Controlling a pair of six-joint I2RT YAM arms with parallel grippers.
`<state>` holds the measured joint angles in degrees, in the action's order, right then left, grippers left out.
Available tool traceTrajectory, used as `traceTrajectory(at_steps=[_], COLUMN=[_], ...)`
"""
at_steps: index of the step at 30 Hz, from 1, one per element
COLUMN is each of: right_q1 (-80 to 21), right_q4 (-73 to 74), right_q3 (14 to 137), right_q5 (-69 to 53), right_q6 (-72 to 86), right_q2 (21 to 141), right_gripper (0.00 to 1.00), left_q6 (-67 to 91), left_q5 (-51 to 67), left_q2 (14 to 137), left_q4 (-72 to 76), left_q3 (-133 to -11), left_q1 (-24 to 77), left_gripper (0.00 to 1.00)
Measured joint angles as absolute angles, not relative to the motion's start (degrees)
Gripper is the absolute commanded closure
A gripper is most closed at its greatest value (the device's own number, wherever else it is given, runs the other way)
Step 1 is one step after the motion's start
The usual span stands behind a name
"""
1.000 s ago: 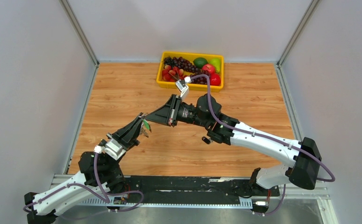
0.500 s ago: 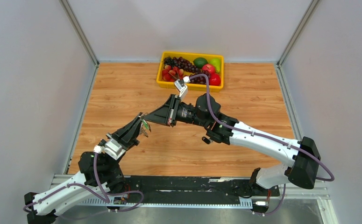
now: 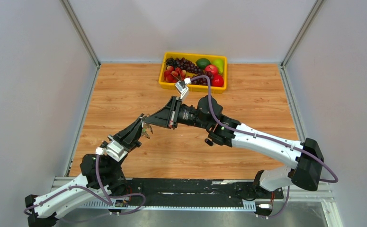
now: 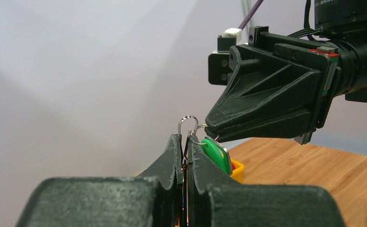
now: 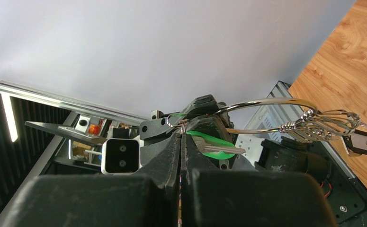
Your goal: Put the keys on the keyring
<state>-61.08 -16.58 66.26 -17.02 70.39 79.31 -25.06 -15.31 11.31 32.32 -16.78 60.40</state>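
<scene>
Both grippers meet in the air above the left middle of the table. My left gripper (image 3: 142, 128) (image 4: 185, 140) is shut on the keyring (image 4: 188, 121), whose silver clasp loop sticks up between its fingertips. A green-headed key (image 4: 217, 154) (image 5: 210, 144) hangs right beside those fingers, its silver blade pointing sideways in the right wrist view. My right gripper (image 3: 146, 122) (image 5: 183, 134) is shut on the small wire ring at the key's head, its tip (image 4: 210, 132) touching the clasp. A large silver loop (image 5: 266, 105) runs off to several wire loops (image 5: 324, 125).
A yellow tray (image 3: 193, 87) of fruit, with grapes, strawberries, apples and a lime, stands at the back of the wooden table. White walls close in the left, right and back. A small dark piece (image 5: 360, 144) hangs at the wire loops' far end.
The right arm has barely moved; the green key is still in the same place. Both grippers stay shut.
</scene>
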Motion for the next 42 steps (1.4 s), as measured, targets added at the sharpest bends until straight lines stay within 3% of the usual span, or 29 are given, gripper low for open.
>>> traceTrajectory(at_steps=[37, 42], right_q1=[-61.56, -61.71], right_q4=[-16.14, -16.16], right_q3=[67.99, 67.99], right_q5=[-16.58, -16.58], right_q6=[68.95, 68.95], right_q2=[78.67, 78.67], right_gripper=[1.0, 1.0], left_q6=[-24.95, -24.77], left_q5=[-14.98, -14.44], left_q2=[11.31, 11.31], left_q4=[32.4, 32.36], left_q3=[-16.43, -16.43], left_q1=[60.4, 60.4], left_gripper=[1.0, 0.89])
